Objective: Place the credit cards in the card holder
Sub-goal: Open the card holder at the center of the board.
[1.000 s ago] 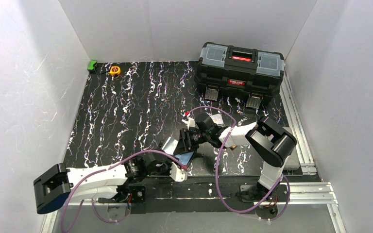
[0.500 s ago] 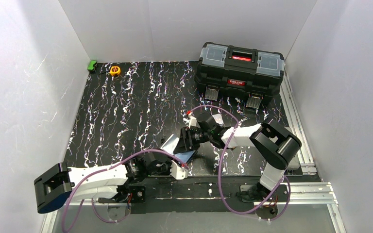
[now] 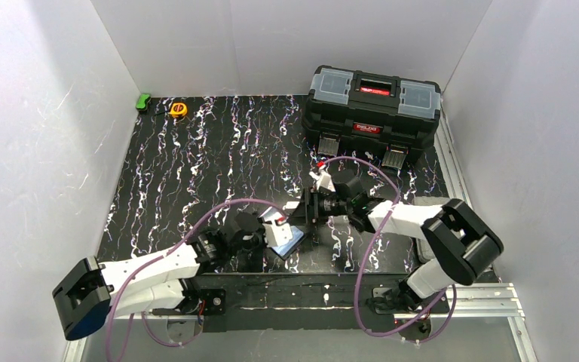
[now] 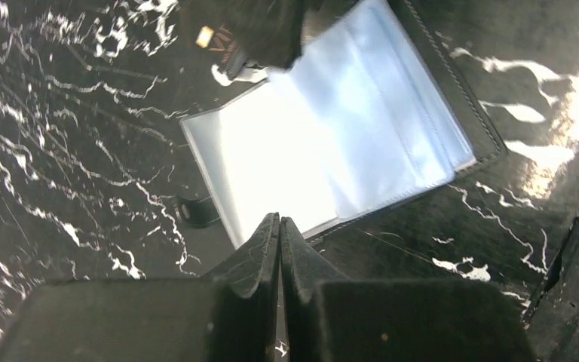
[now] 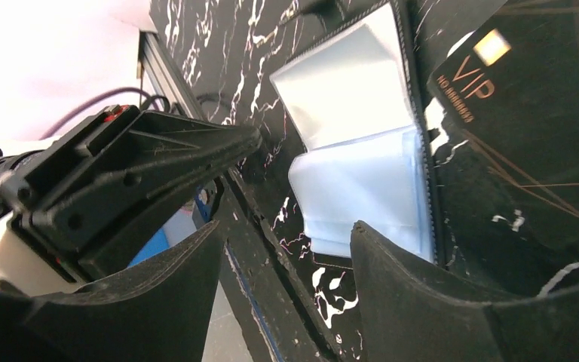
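Lying open on the marbled table (image 3: 196,166): card holder (image 4: 332,143), blue sleeves showing.
Left hand (image 4: 280,222) clenched; right hand (image 5: 285,230) released; toolbox (image 3: 373,105) closed.

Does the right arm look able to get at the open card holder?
Probably yes: the right claw hangs open just above the card holder, nothing between them; the left claw sits shut at its edge.

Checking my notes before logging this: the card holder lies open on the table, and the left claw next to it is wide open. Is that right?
Not quite. The card holder does lie open on the table, but the left claw is shut, not wide open. The left wrist view shows its fingers pressed together at the holder's edge.
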### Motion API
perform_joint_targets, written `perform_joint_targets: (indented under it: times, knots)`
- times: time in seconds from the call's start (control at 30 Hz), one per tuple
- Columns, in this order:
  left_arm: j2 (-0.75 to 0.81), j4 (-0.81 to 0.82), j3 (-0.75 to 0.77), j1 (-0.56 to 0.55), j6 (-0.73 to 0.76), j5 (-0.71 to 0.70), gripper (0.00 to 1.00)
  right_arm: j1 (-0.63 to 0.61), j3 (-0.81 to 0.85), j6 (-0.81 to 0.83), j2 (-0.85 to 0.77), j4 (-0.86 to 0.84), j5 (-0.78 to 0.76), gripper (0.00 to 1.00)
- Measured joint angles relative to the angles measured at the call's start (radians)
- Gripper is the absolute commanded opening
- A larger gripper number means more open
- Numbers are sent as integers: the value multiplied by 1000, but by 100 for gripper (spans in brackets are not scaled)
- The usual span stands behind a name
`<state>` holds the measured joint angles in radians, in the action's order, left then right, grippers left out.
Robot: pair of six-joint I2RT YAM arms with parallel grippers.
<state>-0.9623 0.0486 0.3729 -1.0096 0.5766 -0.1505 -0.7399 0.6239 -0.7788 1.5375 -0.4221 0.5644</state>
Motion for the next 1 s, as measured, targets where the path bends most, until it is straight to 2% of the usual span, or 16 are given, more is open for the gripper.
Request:
perform_joint_targets:
  times: [0.2,0.37,0.67,1.0]
  knots:
    - [-55,-85,85,90,-175,11,0,33,-19,7,-81,10,-19,68]
    - [-74,-146,89,117,-219,58,1,32,-55,1,-62,1,-18,68]
    - [60,-169,31,117,-84,274,4,32,-65,12,-29,0,-27,68]
    - [-23,-129,26,117,27,307,3,32,29,51,66,7,-31,68]
